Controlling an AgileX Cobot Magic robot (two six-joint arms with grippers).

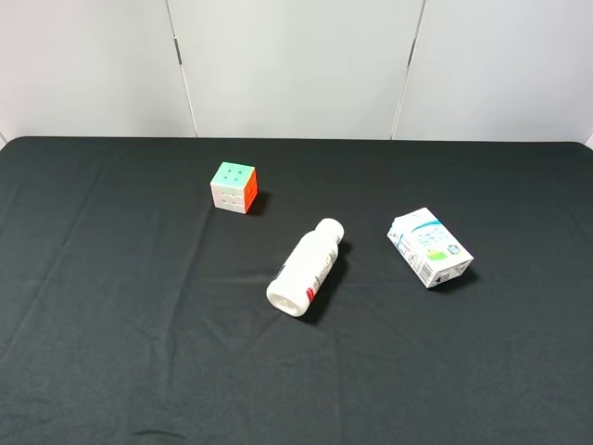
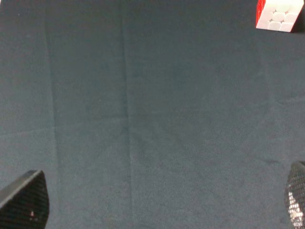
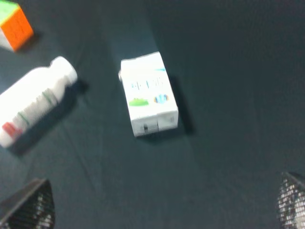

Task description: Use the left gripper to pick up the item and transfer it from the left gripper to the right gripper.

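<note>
On the black cloth (image 1: pixel 111 352) we list three lots: the carton (image 1: pixel 429 247) lying on its side at the right, well apart from the cube (image 1: pixel 233 186), with the bottle (image 1: pixel 307 267) between them. We count both grippers spread wide and empty, the left gripper (image 2: pixel 157 202) over bare cloth, so its long cross-table reach risks knocking the bottle or sliding the flat carton. Neither arm shows from above, only fingertip corners appear in the wrist views, and the carton's print blurs.
</note>
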